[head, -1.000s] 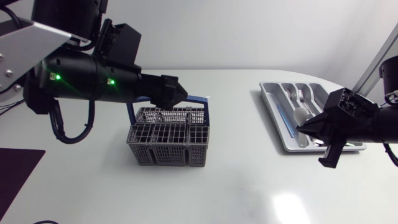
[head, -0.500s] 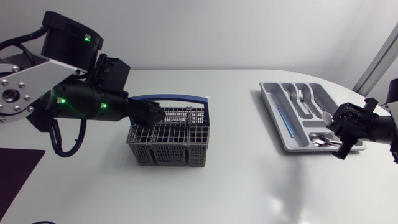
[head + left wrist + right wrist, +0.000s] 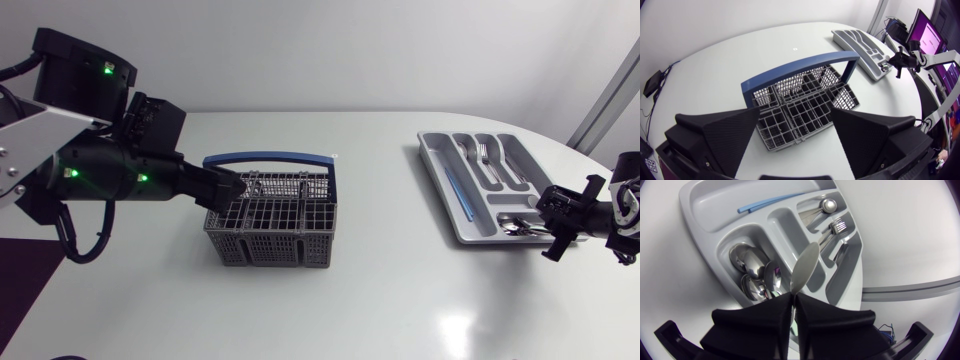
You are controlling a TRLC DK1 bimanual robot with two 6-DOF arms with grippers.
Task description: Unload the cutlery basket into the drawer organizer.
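R gripper (image 3: pixel 793 297) clamped tight on a white spoon by its narrow end. Wide end pokes out over organizer (image 3: pixel 705 240), above the spoons (image 3: pixel 752 272) pocket. Spoon, not knife, we can tell. We judge it light, rigid, smooth, so slippery; best pinched across the flat faces. Organizer: grey moulded plastic, smooth rounded pockets. L gripper (image 3: pixel 795 120) fingers wide apart over basket (image 3: pixel 771 142), a stiff grey grid w/ blue handle (image 3: pixel 800 66).

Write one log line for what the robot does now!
left gripper: open, at basket | right gripper: shut on white spoon, at organizer
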